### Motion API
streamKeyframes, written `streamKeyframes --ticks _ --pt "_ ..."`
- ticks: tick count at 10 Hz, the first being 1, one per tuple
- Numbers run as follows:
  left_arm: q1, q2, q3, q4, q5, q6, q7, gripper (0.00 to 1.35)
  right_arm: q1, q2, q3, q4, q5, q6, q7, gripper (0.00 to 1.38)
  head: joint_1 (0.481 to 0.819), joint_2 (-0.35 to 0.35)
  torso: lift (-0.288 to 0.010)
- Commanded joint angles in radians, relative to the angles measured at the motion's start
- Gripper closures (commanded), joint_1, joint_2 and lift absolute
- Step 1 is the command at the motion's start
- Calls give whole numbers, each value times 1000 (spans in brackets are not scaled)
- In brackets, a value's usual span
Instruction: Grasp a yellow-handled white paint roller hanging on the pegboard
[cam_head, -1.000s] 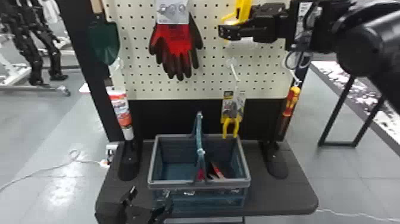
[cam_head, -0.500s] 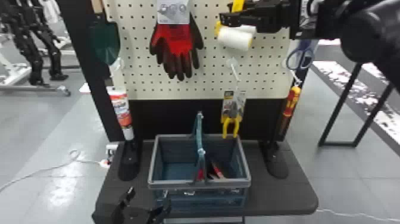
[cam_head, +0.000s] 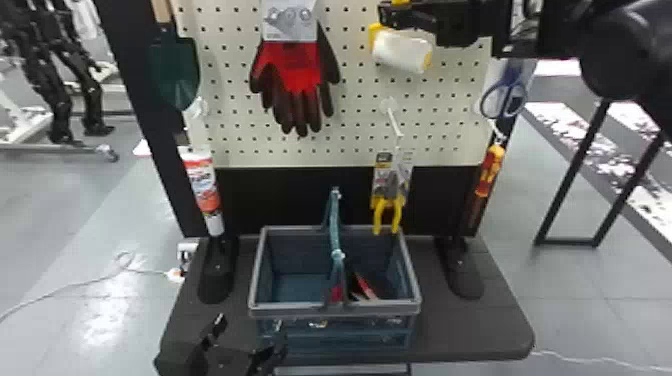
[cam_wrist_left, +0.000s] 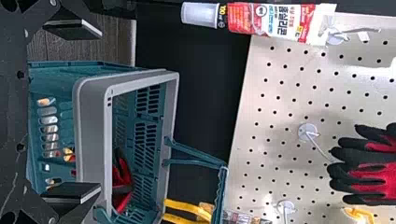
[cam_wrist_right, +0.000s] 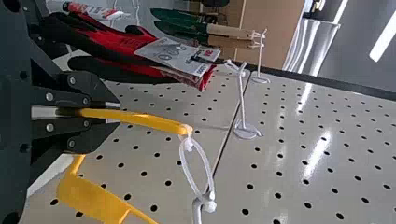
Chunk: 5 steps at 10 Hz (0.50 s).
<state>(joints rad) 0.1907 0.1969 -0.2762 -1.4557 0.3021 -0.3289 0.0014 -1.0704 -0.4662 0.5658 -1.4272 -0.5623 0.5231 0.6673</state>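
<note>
Up at the top of the pegboard (cam_head: 350, 125), the right gripper (cam_head: 396, 15) has its 2 fingers pressed tight on the yellow handle of the paint roller (cam_head: 402, 50). The roller's white roll sits just below the fingers against the board, to the right of the red-and-black glove (cam_head: 295, 75). A white cord loop (cam_wrist_right: 196, 172) hangs from the tip of the handle. Low down, the left gripper (cam_head: 242, 345) is parked at the near edge of the black table (cam_head: 475, 320), in front of the teal basket (cam_head: 407, 270), with its fingers spread wide.
</note>
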Motion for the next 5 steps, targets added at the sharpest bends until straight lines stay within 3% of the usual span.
streamKeyframes --ticks 1,5 --pt "0 -1 0 0 -1 -1 0 153 1 0 0 1 -8 -8 0 1292 549 0 -100" --pt "0 -4 0 0 -1 1 0 153 3 0 0 4 -16 -14 0 1292 549 0 -100"
